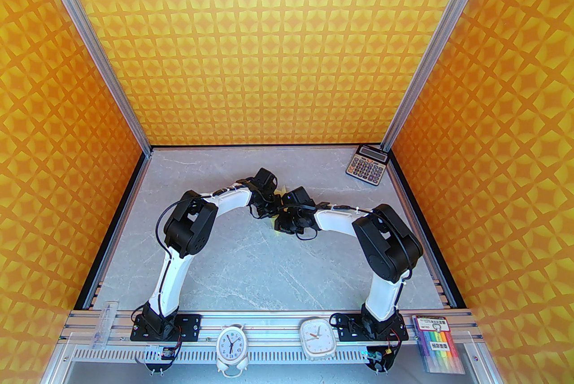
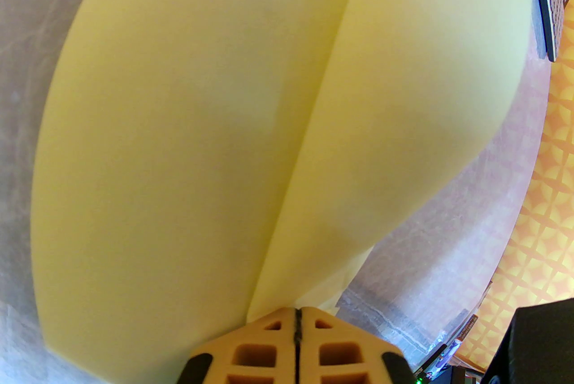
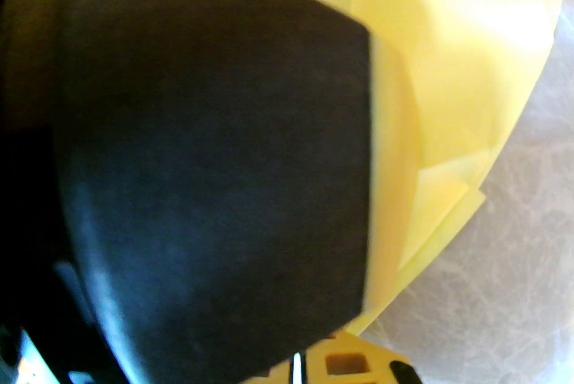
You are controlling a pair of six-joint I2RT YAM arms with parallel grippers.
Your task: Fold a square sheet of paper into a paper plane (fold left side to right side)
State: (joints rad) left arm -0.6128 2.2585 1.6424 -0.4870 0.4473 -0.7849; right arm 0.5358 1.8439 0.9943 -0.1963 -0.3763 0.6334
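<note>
1. Clutter on the near rail, a round clock (image 1: 231, 344), a square clock (image 1: 316, 335) and a pack of markers (image 1: 438, 344), sits well apart from the work.
2. Left gripper (image 2: 297, 321) is closed tight, fingers flush together. Its tip is at the near end of a seam in the square sheet of paper (image 2: 179, 127), and it looks to press there rather than pinch.
3. Right gripper (image 3: 297, 366) is all but closed, with a thin slit between its fingers, just beside the sheet's layered edge. Whether it nips any paper I cannot tell.
4. The sheet lies mid-worktop (image 1: 269, 274) beneath both wrists, two flaps meeting along a centre line and corners stacked at one side.
5. Judging from that, the early folds are in and the left-to-right fold is the step in hand. The next move calls for one gripper to pin the seam while the other carries the left half over, edges matched.
6. Calculator (image 1: 367, 160) rests in the far right corner, clear of it all.
</note>
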